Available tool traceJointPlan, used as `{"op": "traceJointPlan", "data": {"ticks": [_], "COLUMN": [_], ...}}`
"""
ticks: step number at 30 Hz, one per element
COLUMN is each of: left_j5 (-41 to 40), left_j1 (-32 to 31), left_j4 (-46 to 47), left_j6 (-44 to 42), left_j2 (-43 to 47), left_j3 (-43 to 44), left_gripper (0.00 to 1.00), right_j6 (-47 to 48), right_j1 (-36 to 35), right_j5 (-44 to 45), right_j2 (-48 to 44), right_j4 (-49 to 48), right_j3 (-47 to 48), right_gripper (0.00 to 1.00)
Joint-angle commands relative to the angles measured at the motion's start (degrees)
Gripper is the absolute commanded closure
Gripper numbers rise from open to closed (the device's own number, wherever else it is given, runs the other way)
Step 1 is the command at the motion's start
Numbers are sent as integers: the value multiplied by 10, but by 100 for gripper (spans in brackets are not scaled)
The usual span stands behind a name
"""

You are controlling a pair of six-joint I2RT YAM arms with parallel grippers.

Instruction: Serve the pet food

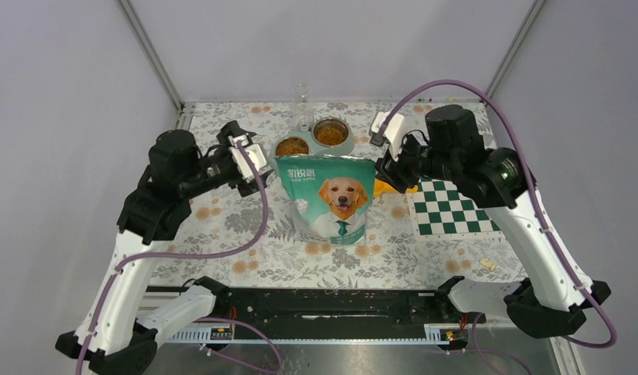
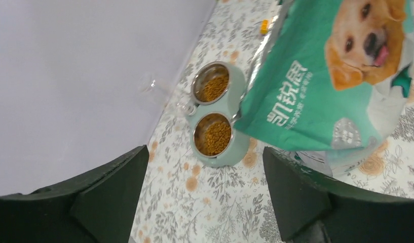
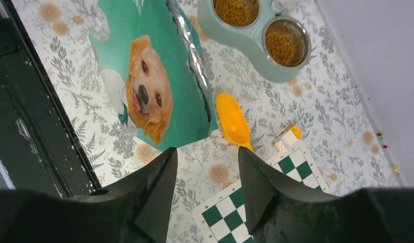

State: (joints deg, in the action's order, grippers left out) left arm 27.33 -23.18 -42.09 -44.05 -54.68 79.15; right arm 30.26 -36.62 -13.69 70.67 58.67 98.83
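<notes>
Behind the tall teal dog-picture bag (image 1: 331, 195), the small brown pet food bits (image 1: 329, 133) sit in two shiny steel bowls (image 3: 298, 31), closer to your left fingers (image 1: 253, 160) than your right fingers (image 1: 386, 170). Both pairs stand open, holding nothing.

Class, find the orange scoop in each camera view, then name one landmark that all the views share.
Top external: the orange scoop peeks out just right of the dog-picture bag, mostly hidden.
Left wrist: not in view.
Right wrist: the orange scoop lies near the centre, between the bag and the checkered mat.
Shared landmark: the dog-picture bag, seen in all three views.
</notes>
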Motion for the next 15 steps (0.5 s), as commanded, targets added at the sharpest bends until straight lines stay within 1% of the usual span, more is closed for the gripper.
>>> {"op": "traceJointPlan", "data": {"ticks": [1, 4, 5, 8, 10, 12, 15], "left_j5": [-125, -207, -241, -364, -422, -443, -444], "left_j1": [1, 1, 1, 1, 1, 1, 1], "left_j4": [69, 78, 81, 71, 30, -36, -103], "left_j6": [107, 173, 203, 316, 403, 493, 598], "left_j2": [35, 60, 68, 90, 99, 103, 123], "left_j3": [-27, -31, -29, -19, 3, 23, 25], "left_gripper": [13, 10, 9, 7, 5, 2, 1], "right_j6": [-56, -98, -115, -205, -252, -294, -368], "right_j1": [3, 3, 3, 2, 2, 2, 3], "right_j5": [-20, -8, 6, 80, 131, 186, 262], "right_j2": [-36, -73, -89, -133, -152, -173, -214], "right_j4": [-79, -153, -194, -263, -279, -287, -290], "right_j3": [-24, -59, -81, -109, -114, -119, -141], "right_gripper": [43, 40, 40, 39, 38, 34, 31]}}
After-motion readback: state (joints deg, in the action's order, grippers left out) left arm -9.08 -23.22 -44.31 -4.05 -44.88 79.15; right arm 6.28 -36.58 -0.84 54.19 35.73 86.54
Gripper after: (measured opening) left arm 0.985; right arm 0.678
